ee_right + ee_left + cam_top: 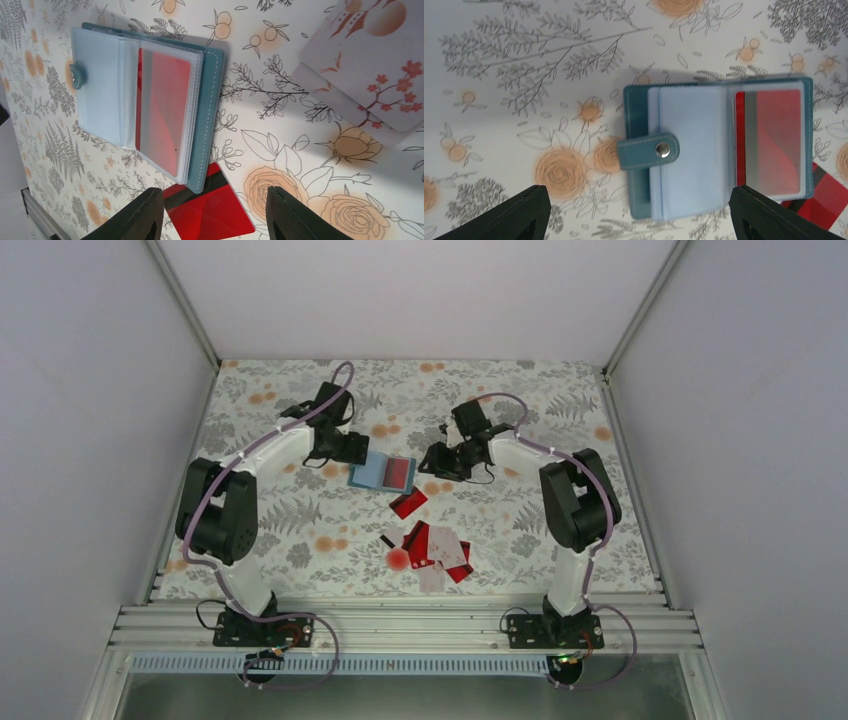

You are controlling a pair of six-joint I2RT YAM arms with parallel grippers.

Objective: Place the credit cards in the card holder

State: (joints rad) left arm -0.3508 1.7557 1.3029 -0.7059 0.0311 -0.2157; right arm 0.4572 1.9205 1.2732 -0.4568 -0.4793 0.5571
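The card holder (380,472) is lying open on the flower-patterned table (300,525), a little toward 12 o'clock from the table's middle in the top view, with its snap tab (650,151) resting across one pale page. A red card (774,142) is sitting inside the clear sleeve on the holder's 3 o'clock side. The left pincer (354,453) is hanging at the holder's 10 o'clock edge with its fingers spread wide, gripping nothing. The right pincer (432,462) is hovering at the holder's 3 o'clock, fingers parted and carrying nothing. In its wrist view a loose red card (207,212) is lying on the table between them, one corner meeting the holder's cover. Other credit cards (440,548), red and pale, are lying in an overlapping heap at the holder's 5 o'clock, well apart from it, with a round red blob (398,558) just beside the heap at its 9 o'clock.
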